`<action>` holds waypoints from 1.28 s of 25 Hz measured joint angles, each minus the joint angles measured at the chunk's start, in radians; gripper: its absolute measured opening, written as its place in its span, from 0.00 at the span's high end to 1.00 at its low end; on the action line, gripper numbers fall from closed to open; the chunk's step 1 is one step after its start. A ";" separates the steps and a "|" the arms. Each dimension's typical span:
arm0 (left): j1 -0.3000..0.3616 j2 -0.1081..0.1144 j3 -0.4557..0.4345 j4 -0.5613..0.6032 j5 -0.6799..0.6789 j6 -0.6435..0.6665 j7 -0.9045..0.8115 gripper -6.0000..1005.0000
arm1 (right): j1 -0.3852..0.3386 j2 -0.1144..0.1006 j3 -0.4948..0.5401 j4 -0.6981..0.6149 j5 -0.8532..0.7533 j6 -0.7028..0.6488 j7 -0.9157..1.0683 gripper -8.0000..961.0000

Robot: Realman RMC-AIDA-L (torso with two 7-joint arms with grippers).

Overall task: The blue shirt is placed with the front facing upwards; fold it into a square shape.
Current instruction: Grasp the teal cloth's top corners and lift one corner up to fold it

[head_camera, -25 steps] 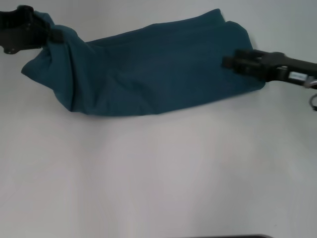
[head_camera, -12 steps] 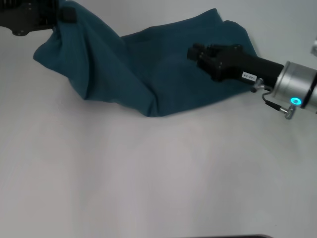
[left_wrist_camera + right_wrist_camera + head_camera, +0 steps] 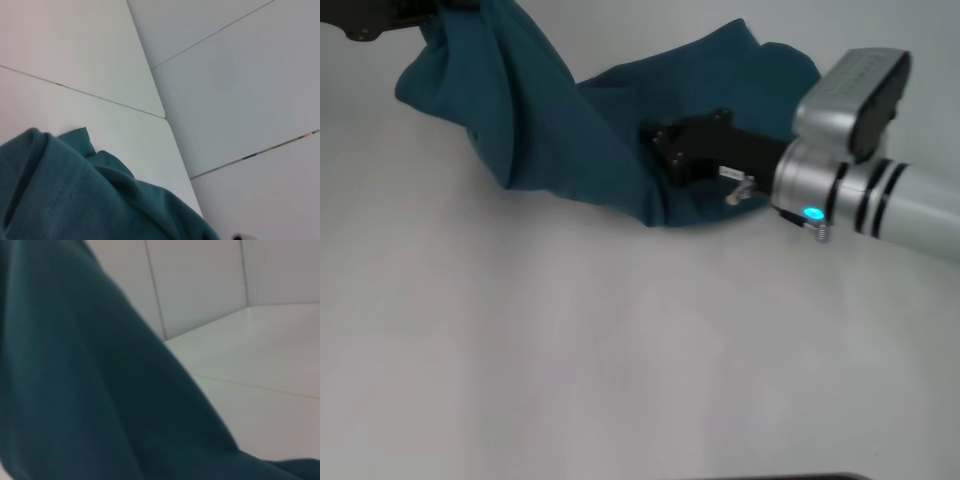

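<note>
While the left gripper (image 3: 420,12) pinches one raised end, the blue shirt (image 3: 580,130) sags rightward beneath the right gripper (image 3: 665,150) (finger state: cannot tell). Soft, limp, light cotton; hold at hems or corners.

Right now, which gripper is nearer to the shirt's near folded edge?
Right. The right gripper lies on the blue shirt just above that edge; the left gripper holds the raised far-left end.

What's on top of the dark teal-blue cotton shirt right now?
The right gripper lies over the dark teal-blue cotton shirt; its fingertips are hidden. The left gripper lifts one end.
</note>
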 joint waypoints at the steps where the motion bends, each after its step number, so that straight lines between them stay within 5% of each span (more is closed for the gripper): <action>1: -0.002 0.001 0.000 0.001 0.000 -0.002 -0.001 0.95 | 0.013 0.000 0.015 0.019 0.000 0.009 -0.027 0.99; 8: -0.006 0.002 -0.001 0.006 -0.001 -0.015 -0.004 0.95 | 0.107 0.004 0.050 0.124 -0.061 0.106 -0.100 0.99; 14: -0.010 0.007 -0.009 0.021 -0.001 -0.031 -0.006 0.95 | 0.105 -0.005 0.056 0.124 -0.096 0.122 -0.058 0.99; 24: -0.004 0.014 -0.013 0.037 0.003 -0.070 -0.006 0.95 | -0.068 -0.018 0.122 -0.117 -0.103 -0.157 0.182 0.99; 32: -0.009 0.007 0.010 0.047 0.012 -0.091 -0.015 0.95 | -0.099 -0.020 0.044 -0.159 -0.109 -0.199 0.271 0.99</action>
